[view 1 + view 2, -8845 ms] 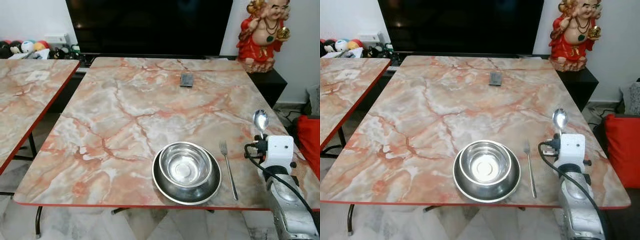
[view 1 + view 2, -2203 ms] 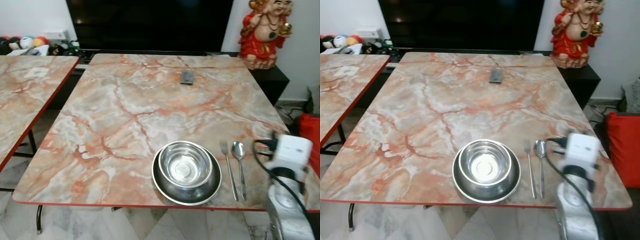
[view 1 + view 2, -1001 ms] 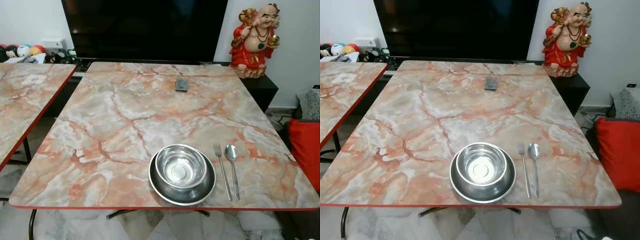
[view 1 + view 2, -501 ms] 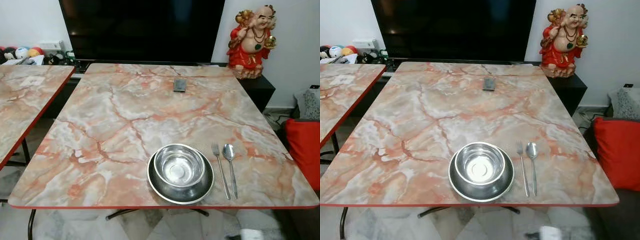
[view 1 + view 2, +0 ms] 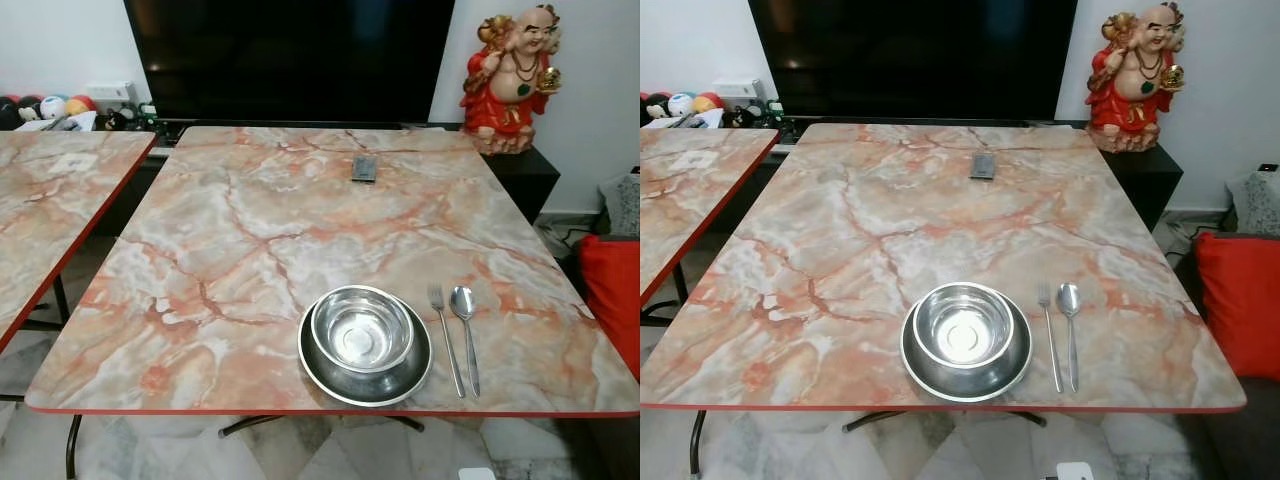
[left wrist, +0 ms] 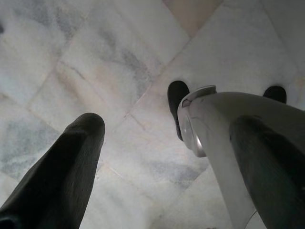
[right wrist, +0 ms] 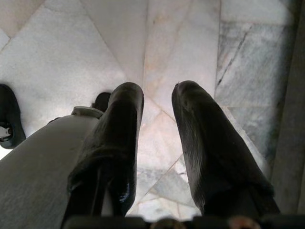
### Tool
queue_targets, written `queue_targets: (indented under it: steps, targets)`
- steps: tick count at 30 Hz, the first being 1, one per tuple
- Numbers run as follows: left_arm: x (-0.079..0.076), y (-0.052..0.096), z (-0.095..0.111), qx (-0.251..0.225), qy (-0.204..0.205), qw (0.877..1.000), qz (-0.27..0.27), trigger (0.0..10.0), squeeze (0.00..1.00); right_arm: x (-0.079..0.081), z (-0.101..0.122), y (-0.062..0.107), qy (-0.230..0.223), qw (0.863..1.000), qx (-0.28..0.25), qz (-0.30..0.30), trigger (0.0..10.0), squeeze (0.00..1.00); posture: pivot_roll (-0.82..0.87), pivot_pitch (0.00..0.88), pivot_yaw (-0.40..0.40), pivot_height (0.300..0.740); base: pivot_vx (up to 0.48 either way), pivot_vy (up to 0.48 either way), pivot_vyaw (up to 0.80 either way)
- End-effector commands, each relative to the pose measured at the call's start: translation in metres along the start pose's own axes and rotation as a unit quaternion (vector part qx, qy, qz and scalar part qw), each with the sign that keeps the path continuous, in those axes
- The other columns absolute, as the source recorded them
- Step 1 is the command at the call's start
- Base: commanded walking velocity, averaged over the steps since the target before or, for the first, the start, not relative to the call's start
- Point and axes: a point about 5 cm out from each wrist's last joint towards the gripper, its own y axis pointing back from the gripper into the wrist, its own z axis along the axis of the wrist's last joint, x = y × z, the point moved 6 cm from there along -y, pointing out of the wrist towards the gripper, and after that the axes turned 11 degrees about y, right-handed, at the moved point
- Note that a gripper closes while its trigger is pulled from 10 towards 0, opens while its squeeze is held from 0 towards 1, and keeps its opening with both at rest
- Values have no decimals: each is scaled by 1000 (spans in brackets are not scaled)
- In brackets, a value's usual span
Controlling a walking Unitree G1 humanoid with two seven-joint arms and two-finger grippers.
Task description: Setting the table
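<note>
Place setting looks done: bowl [image 5: 362, 330] on plate [image 5: 366, 372], fork [image 5: 444, 337], spoon [image 5: 465, 327] beside. Left end effector [image 6: 162, 138] wide, right end effector [image 7: 157, 102] narrowly parted, empty, over floor [image 7: 71, 52]; keep clear.

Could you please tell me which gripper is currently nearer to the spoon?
Right, probably. The right gripper hangs over the floor, its wrist showing below the table edge near the spoon. The left gripper hangs floorward, apparently farther off.

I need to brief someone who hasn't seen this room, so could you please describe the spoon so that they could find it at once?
Start at the marble-patterned table before the television. Near its front edge a steel bowl sits in a plate. Right of these lie two utensils; the spoon is the outer one, with a rounded head, not the fork's prongs.
</note>
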Motion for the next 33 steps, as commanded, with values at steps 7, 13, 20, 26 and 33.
queue_targets:
  steps: [7,13,20,26,33]
  targets:
    - [5,1,-7,12,10,1000,8,10000,0,-3,-8,1,6,1000,1,-2,10000,0,-6,82,-2,740,0,55,114]
    - [5,1,-7,13,9,1000,9,10000,0,0,-17,2,-12,1000,11,0,10000,0,-5,87,-5,740,0,445,400]
    - [5,1,-7,14,6,1000,7,10000,0,-2,-24,4,-34,999,21,-7,10000,0,-6,87,-4,740,0,442,0]
    - [4,1,-8,15,7,1000,6,10000,0,-5,-25,4,-30,999,21,-8,10000,0,-3,81,-8,740,0,443,0]
    - [3,1,-8,15,9,1000,6,10000,0,-13,-20,3,-33,999,17,-12,10000,0,1,77,-13,740,0,443,0]
